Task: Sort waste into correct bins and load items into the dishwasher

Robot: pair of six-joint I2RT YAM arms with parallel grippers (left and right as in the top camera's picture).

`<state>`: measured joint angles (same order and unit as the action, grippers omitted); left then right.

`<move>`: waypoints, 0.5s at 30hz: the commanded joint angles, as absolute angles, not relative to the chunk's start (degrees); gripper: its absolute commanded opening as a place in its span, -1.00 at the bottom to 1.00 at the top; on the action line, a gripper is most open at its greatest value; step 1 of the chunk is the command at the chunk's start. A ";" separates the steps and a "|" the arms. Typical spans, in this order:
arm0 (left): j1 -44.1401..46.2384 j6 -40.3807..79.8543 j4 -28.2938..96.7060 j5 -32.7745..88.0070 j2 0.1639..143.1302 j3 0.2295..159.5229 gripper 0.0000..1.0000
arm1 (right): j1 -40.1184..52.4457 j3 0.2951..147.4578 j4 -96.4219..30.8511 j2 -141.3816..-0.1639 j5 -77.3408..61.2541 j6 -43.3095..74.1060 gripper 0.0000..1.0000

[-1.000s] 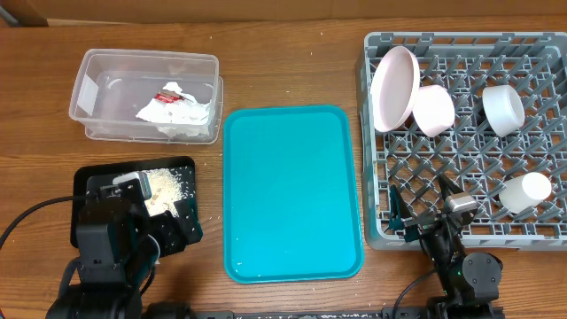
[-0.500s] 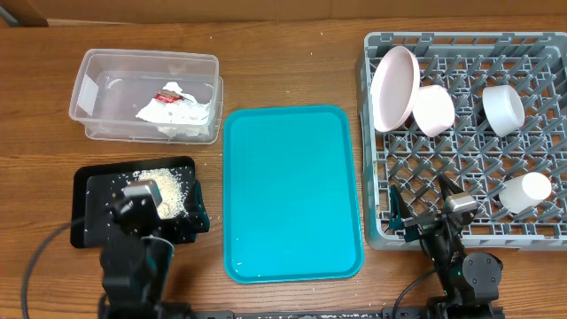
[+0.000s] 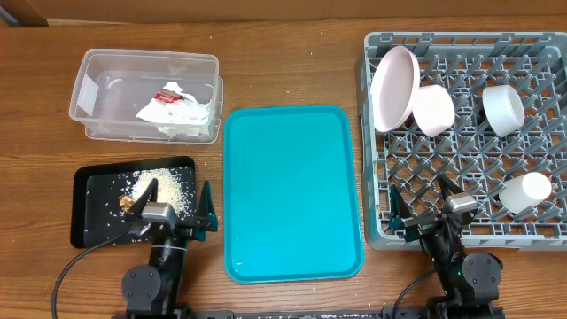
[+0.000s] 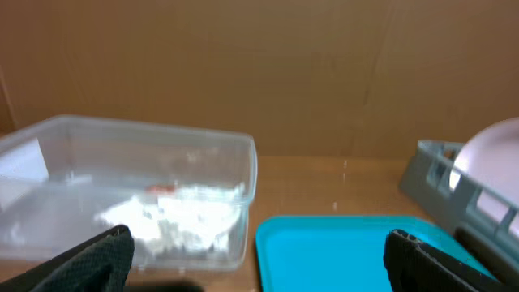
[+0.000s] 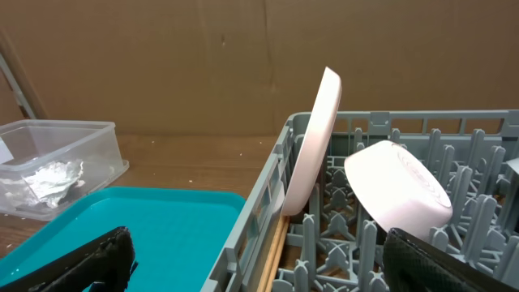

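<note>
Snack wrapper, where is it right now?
In the overhead view, the snack wrapper lies inside the clear tub, far left of the table, beyond the black tray and left of the teal tray.

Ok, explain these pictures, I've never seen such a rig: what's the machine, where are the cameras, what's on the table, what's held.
Two robot arms sit at a table, each ending in a two-finger gripper. One picture looks straight down from above; the other two come from cameras on the left gripper and right gripper, whose dark fingers show in the bottom corners. On the table: a clear tub holding a crumpled wrapper, a black tray with rice, a teal tray, and a grey rack holding a plate, two bowls and a cup. Both grippers are open, holding nothing.
</note>
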<state>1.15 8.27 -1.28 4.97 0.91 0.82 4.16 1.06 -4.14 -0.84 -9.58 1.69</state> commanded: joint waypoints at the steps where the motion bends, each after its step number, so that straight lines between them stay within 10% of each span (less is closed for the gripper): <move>1: 1.41 6.37 2.55 5.82 0.21 0.27 1.00 | 4.45 0.47 -3.88 -0.16 -9.02 1.69 1.00; 15: 1.43 6.37 4.03 5.39 0.69 0.30 0.99 | 4.45 0.47 -3.88 -0.16 -9.02 1.69 1.00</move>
